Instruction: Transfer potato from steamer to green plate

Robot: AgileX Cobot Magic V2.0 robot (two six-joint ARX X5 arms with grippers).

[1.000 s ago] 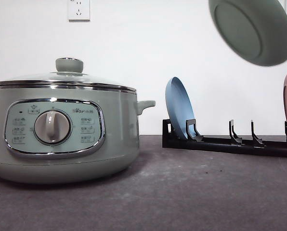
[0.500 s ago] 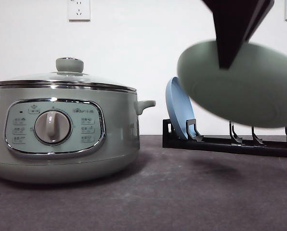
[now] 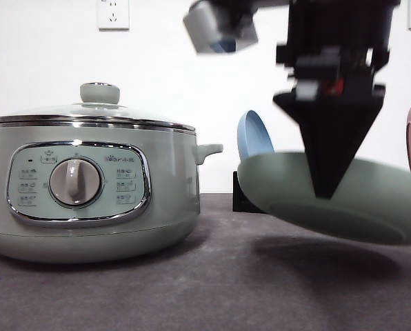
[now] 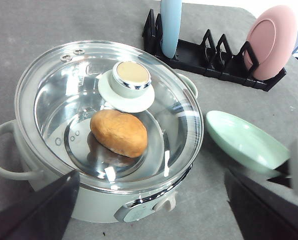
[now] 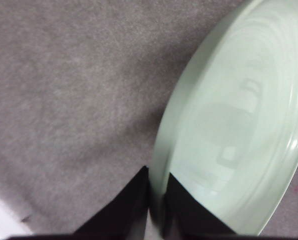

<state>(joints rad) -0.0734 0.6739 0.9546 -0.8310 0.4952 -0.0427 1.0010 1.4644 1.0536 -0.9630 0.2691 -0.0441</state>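
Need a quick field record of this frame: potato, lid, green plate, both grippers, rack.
potato: inside the steamer, under the glass lid
lid: on the pot, closed
green plate: held by its rim, tilted, above the table, right of the steamer
right gripper: shut on the plate's rim
left gripper: open, above the steamer, holding nothing
rack: blue plate and pink plate standing in it

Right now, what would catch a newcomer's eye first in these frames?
The right gripper hangs over the table, pinching the rim of the green plate, which is tilted in mid-air right of the steamer. Next comes the potato, lying inside the steamer under the closed glass lid. Behind, a black rack holds a blue plate and a pink plate on edge.
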